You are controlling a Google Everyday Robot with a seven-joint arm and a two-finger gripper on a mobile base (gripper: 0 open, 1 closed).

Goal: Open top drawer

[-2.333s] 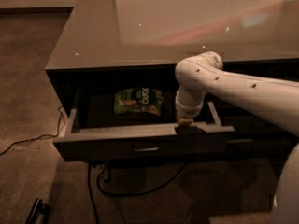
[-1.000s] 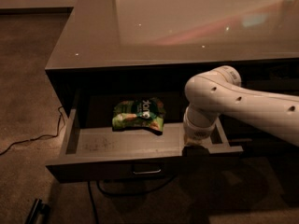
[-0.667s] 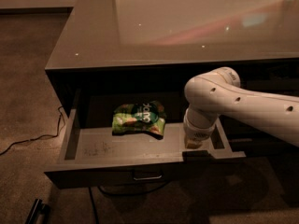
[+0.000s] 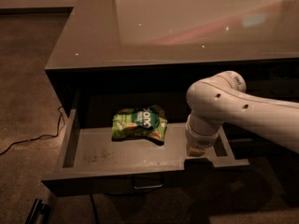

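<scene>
The white arm reaches in from the right edge of the view, bends at a rounded elbow below the counter's lip, and turns straight down. Its wrist points into the right end of the top drawer. The gripper sits at the drawer's front wall, touching or just above its top edge. The wrist covers most of it, so I cannot tell whether the gripper is open, closed or gripping the wall.

The drawer stands pulled far out from under the counter, with its lighter inner tray in plain sight. A green snack bag lies on the tray to the left of the gripper and a little further back, apart from it. The metal pull is on the dark front, below and to the left of the gripper.

Compared with 2.3 s ago the drawer is much further out. The bag then lay right under the counter's edge and now lies well clear of it. The elbow and gripper have come toward the camera along with the front. Since 0.7 s ago the change is slight.

The arm's upper part is cut off at the right. The darker fronts beneath the open drawer are hard to make out in the shadow. A cable trails across the floor, far left of the gripper.
</scene>
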